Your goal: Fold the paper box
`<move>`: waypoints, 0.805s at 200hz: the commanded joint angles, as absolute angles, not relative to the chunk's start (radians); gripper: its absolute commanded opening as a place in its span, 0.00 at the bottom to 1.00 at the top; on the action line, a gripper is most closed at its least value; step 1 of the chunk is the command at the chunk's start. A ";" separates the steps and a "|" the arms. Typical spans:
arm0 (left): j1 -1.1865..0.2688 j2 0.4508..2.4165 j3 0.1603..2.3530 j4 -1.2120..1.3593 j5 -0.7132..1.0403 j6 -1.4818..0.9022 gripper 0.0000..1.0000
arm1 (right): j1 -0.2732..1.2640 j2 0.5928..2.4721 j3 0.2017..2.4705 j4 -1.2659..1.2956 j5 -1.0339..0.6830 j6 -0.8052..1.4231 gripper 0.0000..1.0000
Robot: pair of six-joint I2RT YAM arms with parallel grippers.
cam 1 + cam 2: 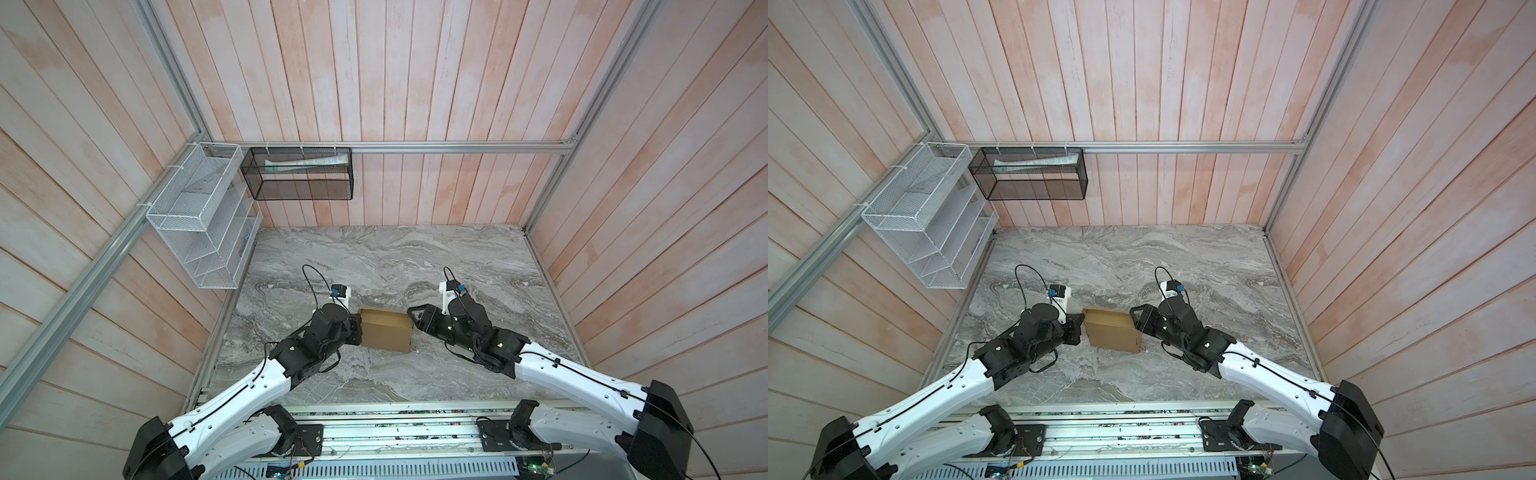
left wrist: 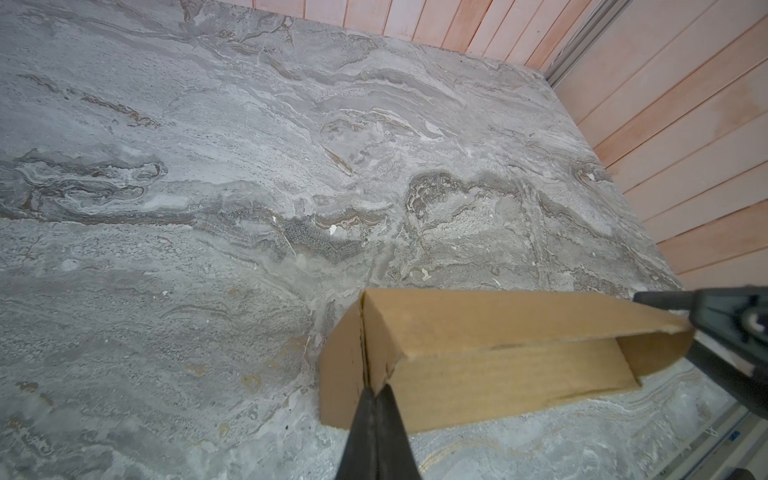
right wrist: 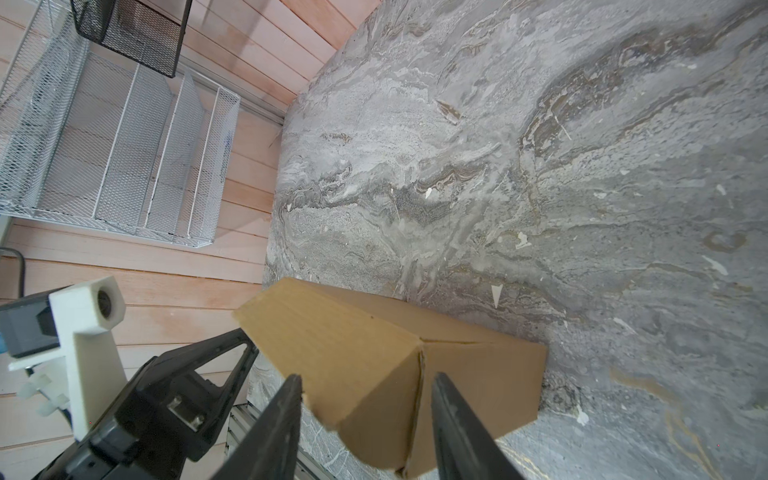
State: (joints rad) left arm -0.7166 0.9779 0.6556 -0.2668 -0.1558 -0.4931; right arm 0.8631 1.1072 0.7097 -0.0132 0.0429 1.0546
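Paper box [image 1: 385, 330] on table [image 1: 395, 257], left jaws closed against left edge, right jaws open astride right edge, walls [image 1: 415, 83] well apart.

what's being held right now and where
Nothing clearly gripped. Left gripper, jaws shut, touches the paper box at one end; right gripper, jaws open, straddles the other.
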 commanded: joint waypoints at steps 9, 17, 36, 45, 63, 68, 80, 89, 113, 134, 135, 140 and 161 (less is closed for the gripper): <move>-0.723 0.989 0.678 -0.256 -0.134 -0.482 0.02 | 0.863 1.107 0.685 0.025 0.030 1.076 0.50; -0.723 0.989 0.678 -0.258 -0.133 -0.481 0.02 | 0.864 1.110 0.678 0.031 0.029 1.078 0.50; -0.724 0.985 0.680 -0.261 -0.132 -0.485 0.03 | 0.865 1.112 0.664 0.044 0.023 1.084 0.49; -0.724 0.984 0.677 -0.263 -0.133 -0.486 0.03 | 0.867 1.114 0.658 0.049 0.023 1.085 0.48; -0.726 0.981 0.677 -0.266 -0.132 -0.491 0.03 | 0.867 1.114 0.647 0.057 0.023 1.086 0.48; -0.727 0.979 0.677 -0.266 -0.132 -0.492 0.04 | 0.867 1.112 0.645 0.057 0.023 1.086 0.48; -0.727 0.974 0.678 -0.268 -0.132 -0.495 0.05 | 0.867 1.111 0.638 0.058 0.027 1.089 0.47; -0.728 0.970 0.677 -0.270 -0.132 -0.497 0.06 | 0.867 1.108 0.633 0.060 0.026 1.091 0.47; -0.731 0.960 0.674 -0.275 -0.132 -0.501 0.08 | 0.867 1.099 0.622 0.060 0.033 1.094 0.47; -0.732 0.948 0.675 -0.278 -0.132 -0.504 0.10 | 0.867 1.093 0.615 0.061 0.041 1.095 0.47; -0.732 0.946 0.675 -0.278 -0.131 -0.505 0.10 | 0.867 1.093 0.616 0.061 0.041 1.095 0.47; -0.732 0.943 0.675 -0.279 -0.132 -0.505 0.11 | 0.867 1.092 0.615 0.061 0.040 1.095 0.47; -0.732 0.926 0.675 -0.287 -0.130 -0.505 0.13 | 0.867 1.094 0.617 0.061 0.041 1.094 0.46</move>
State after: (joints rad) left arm -0.7277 0.9531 0.6563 -0.2733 -0.1375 -0.5026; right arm 0.8635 1.0977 0.6346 0.0841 0.0254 1.0935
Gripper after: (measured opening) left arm 0.117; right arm 0.466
